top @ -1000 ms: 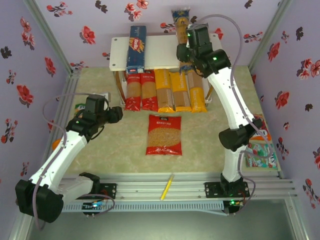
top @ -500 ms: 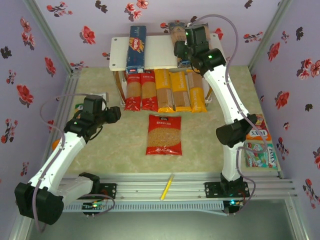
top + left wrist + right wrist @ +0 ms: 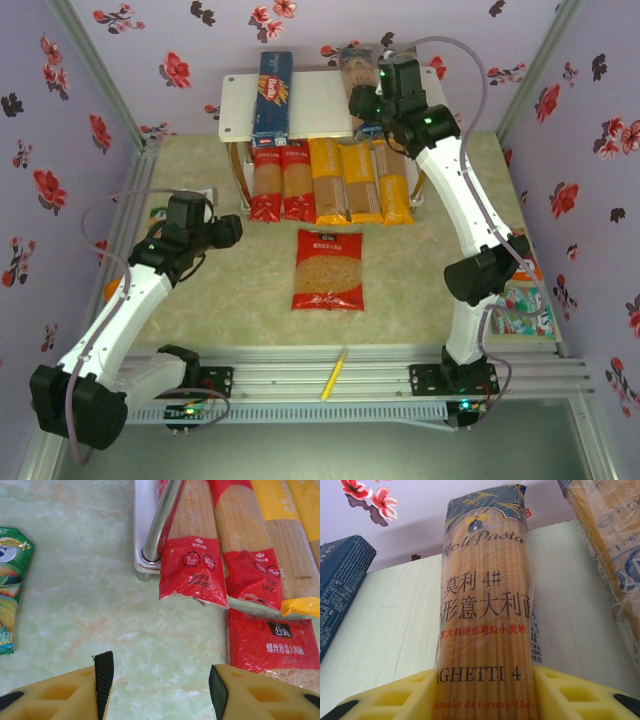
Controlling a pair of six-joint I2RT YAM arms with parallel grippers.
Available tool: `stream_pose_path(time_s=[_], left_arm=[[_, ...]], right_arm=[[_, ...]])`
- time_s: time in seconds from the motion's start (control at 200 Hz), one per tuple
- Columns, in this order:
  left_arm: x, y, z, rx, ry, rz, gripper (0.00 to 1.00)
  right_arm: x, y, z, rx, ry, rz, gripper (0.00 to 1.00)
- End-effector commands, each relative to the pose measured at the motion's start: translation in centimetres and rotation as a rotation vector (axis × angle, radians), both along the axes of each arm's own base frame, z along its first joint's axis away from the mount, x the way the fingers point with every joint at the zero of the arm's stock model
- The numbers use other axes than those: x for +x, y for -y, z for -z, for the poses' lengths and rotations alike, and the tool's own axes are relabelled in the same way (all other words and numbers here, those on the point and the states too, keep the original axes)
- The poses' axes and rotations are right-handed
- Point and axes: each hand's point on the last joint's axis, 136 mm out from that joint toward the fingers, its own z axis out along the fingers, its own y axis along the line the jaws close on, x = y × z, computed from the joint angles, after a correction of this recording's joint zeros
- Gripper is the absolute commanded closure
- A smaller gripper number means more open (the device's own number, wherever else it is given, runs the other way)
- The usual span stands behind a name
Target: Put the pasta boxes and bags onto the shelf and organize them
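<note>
right wrist view has the right gripper (image 3: 487, 695) closed on a moli pasta spaghetti bag (image 3: 485, 605), a yellow finger pressed to each side. the bag lies lengthwise over the top tier of the shelf (image 3: 385, 630) — between the dark-blue box (image 3: 340, 575) and another spaghetti bag (image 3: 605, 540). whether it rests flat cannot be told. the step looks like placing: next it should be settled parallel to the box, then released. the left gripper (image 3: 160, 680) gapes wide and empty over the table (image 3: 75, 580), near the wide red bag (image 3: 272, 645) — likely the next pick.

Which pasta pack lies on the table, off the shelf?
The wider red bag, alone in front of the shelf; the rest lie on its tiers.
</note>
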Motion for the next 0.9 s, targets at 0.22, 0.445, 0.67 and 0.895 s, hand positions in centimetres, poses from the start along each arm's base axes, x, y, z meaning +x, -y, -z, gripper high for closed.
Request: stream_pose_path(time_s=[0.22, 0.445, 0.67, 0.895], left_arm=[[-0.5, -0.2, 0.2, -0.003, 0.002, 0.010, 0.45], [-0.5, -0.3, 0.4, -0.001, 0.002, 0.009, 0.44], [-0.6, -0.4, 0.8, 0.002, 0.002, 0.002, 0.44], [-0.4, -0.3, 0.6, 0.000, 0.006, 0.002, 0.45]], right_arm=[[-1.5, -0.2, -2.9, 0.078, 0.053, -0.020, 0.38], [-1.6, 1.3, -5.7, 0.027, 0.161, 0.028, 0.34], [-2.5, 1.6, -9.7, -0.003, 0.284, 0.013, 0.39], [-1.8, -1.9, -9.7, -0.041, 0.251, -0.112, 0.41]])
